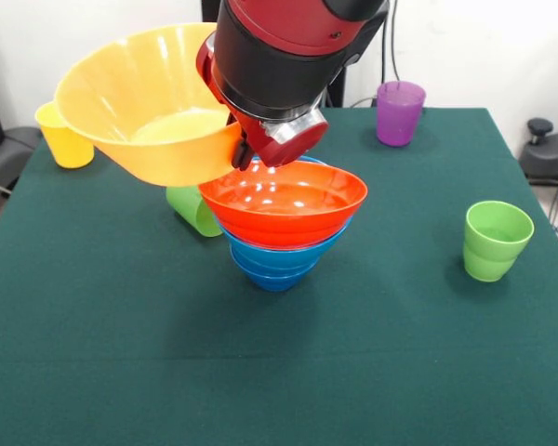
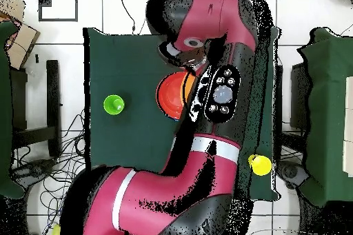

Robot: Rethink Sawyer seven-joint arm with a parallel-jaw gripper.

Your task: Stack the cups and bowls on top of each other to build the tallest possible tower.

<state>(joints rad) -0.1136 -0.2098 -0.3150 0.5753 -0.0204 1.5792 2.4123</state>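
Observation:
My gripper (image 1: 243, 150) is shut on the rim of the big yellow-orange bowl (image 1: 149, 102), which hangs tilted in the air, up and to the left of the tower (image 1: 284, 228). The tower is an orange-red bowl (image 1: 284, 204) nested on blue bowls (image 1: 274, 265), mid-table. From overhead the orange-red bowl (image 2: 171, 94) shows beside the arm. Cups on the cloth: a yellow cup (image 1: 63, 137) far left, a purple cup (image 1: 400, 112) at the back, a green cup (image 1: 496, 241) on the right, and another green cup (image 1: 193, 210) partly hidden behind the tower.
A dark green cloth covers the table (image 1: 121, 353). In the overhead view the arm (image 2: 220, 101) hides much of the table. There the green cup (image 2: 114, 105) stands left of the bowls and the yellow cup (image 2: 260, 165) sits near the right edge.

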